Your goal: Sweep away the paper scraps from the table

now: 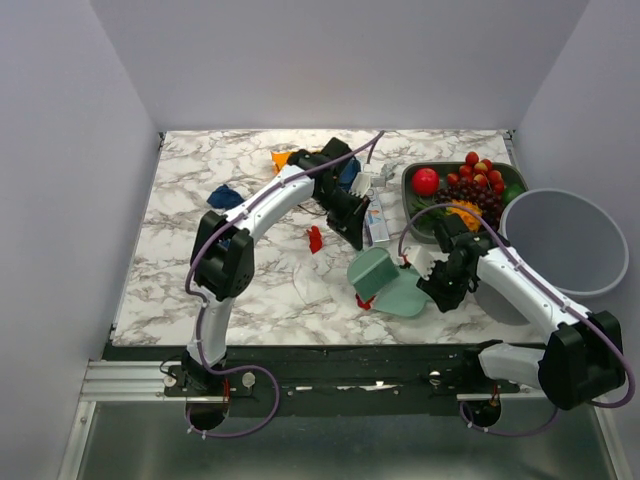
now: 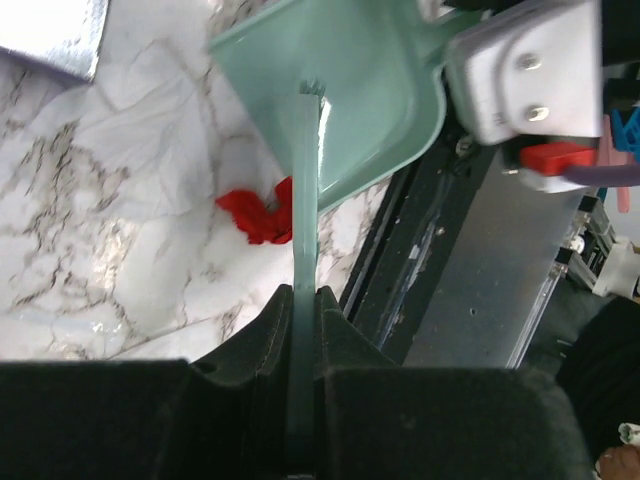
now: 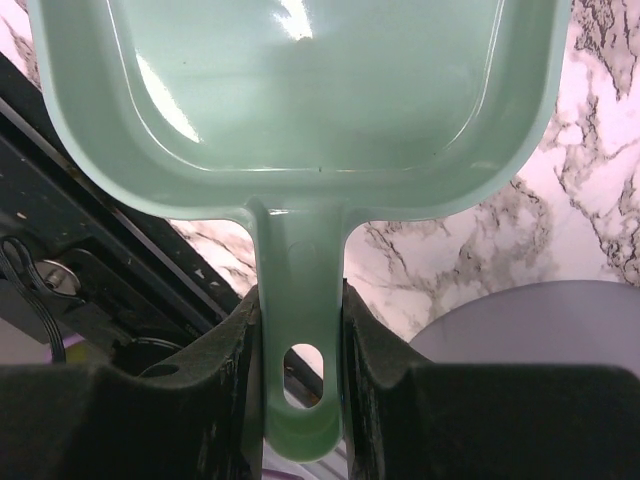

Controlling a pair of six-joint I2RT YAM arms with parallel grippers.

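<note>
Pale green plastic dustpan (image 3: 300, 90), its handle clamped in the right gripper (image 3: 297, 300), sits at 5 o'clock on the white marble-patterned table (image 1: 200, 270). The part of its tray in view is bare. The left gripper (image 2: 303, 300) pinches a thin green sweeper blade (image 2: 305, 200), seen edge-on.

Sweeping looks barely begun. One red paper scrap (image 2: 255, 215) lies just beside the pan's edge, a second red scrap (image 1: 315, 238) at its 10 o'clock, and a dark blue scrap (image 1: 225, 196) farther out. The left arm may hide other scraps.
</note>
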